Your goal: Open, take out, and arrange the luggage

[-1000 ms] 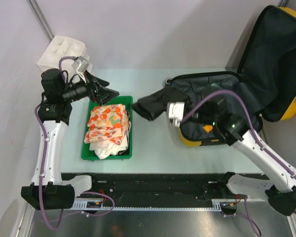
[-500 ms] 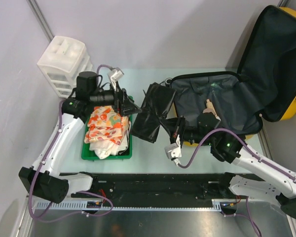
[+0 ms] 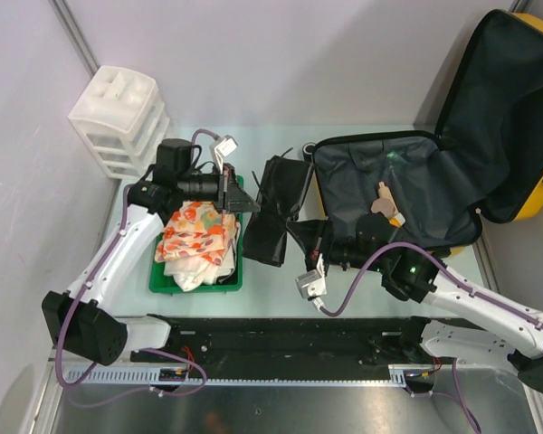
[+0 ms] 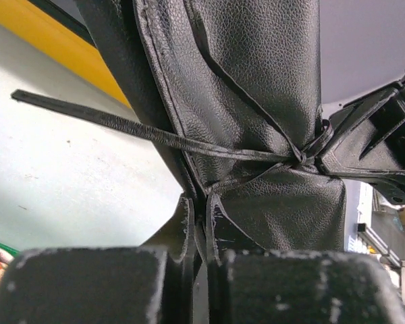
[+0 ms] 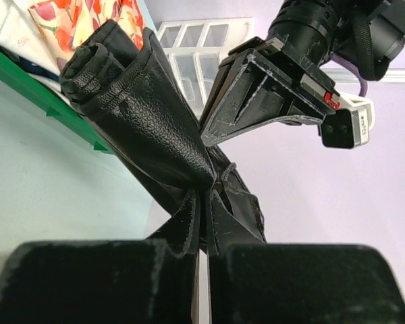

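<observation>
A: Jaws?
B: Left jaws are pinched tight on an edge of the black leather piece (image 4: 256, 81), with no gap between them. Right jaws are the same, closed on a fold of it from the opposite side. The piece spans between the two. Can't tell if its low end touches the surface (image 3: 267, 287).
A: Anything trailing?
B: A thin strap (image 4: 121, 125) runs out from a knot on the piece, its loose end out over the surface.
A: Room around it?
B: Tight sideways. The piece sits in the gap between the green tray (image 3: 195, 288) and the luggage (image 3: 434, 194). The tray's right rim is just beside it and the luggage's left rim is just beside it on the other side. Left jaws are over the tray's far-right corner. There's bare surface on the near side, up to the black rail (image 3: 281, 330), and a bare strip along the far edge behind the tray.
A: Left side?
B: Folded floral cloth (image 3: 197, 231) fills the tray. White drawer unit (image 3: 118, 117) is at the far-left corner, apart from the tray.
A: Luggage?
B: On the right half of the surface. The base shell lies flat, mouth up, black lining showing. From overhead it reads wider left-to-right, so the long axis is probably across the surface, but I'm not certain. The lid (image 3: 516, 99) is hinged on the right and stands open, leaning toward the right rear corner. A small beige item (image 3: 386, 201) lies in the base.
</observation>
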Motion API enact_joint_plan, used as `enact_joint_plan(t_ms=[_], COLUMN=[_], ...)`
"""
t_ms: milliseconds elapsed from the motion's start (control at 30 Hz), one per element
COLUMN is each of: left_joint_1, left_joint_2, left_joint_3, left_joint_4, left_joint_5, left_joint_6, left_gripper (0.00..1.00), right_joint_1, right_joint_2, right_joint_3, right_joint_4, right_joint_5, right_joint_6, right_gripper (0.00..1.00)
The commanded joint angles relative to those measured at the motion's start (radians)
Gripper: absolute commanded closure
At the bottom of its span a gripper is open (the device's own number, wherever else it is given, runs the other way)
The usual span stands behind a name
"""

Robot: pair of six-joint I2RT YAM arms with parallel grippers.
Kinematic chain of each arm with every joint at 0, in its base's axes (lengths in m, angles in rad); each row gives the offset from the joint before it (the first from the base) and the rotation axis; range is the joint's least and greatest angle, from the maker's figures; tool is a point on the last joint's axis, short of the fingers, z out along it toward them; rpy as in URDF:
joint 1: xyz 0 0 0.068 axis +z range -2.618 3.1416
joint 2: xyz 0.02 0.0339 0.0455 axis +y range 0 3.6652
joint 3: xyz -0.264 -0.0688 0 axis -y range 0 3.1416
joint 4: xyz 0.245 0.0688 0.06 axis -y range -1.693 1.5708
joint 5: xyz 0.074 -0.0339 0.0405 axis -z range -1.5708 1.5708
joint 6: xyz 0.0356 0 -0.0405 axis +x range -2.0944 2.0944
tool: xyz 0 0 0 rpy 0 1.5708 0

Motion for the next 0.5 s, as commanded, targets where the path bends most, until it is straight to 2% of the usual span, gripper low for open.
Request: enact_joint_plan(t_ms=[0, 33, 67, 100, 133, 233, 300, 333, 467], left_joint_1=[0.013, 0.027, 0.037, 0.051, 0.086, 0.148, 0.154, 0.148, 0.13], left_joint_2=[-0.071, -0.085, -0.098, -0.115, -0.121, -0.125, -0.12, -0.112, -0.099], left_joint_3=[-0.059, -0.073, -0.088, -0.116, -0.128, -0.162, -0.161, -0.158, -0.15], left_joint_4=[0.014, 0.014, 0.016, 0.018, 0.018, 0.022, 0.027, 0.028, 0.047], left_joint_5=[0.133, 0.137, 0.145, 0.151, 0.156, 0.17, 0.205, 0.21, 0.231], left_joint_6=[-0.041, -0.046, -0.052, -0.07, -0.078, -0.098, -0.091, -0.094, -0.115], left_gripper=[1.0, 0.99, 0.92, 0.8, 0.54, 0.28, 0.23, 0.15, 0.11], right_joint_1=[0.008, 0.008, 0.008, 0.01, 0.01, 0.01, 0.01, 0.01, 0.01], right_joint_2=[0.01, 0.014, 0.019, 0.023, 0.028, 0.036, 0.039, 0.04, 0.059], right_joint_3=[-0.01, -0.021, -0.03, -0.032, -0.032, -0.032, -0.03, -0.032, -0.03], right_joint_4=[0.204, 0.224, 0.247, 0.278, 0.291, 0.317, 0.323, 0.323, 0.352], right_joint_5=[0.021, 0.016, 0.013, 0.01, 0.004, -0.022, -0.034, -0.043, -0.06], right_joint_6=[-0.02, -0.026, -0.026, -0.024, -0.021, -0.016, -0.013, -0.018, -0.016], right_gripper=[1.0, 1.0, 1.0, 1.0, 1.0, 1.0, 1.0, 1.0, 1.0])
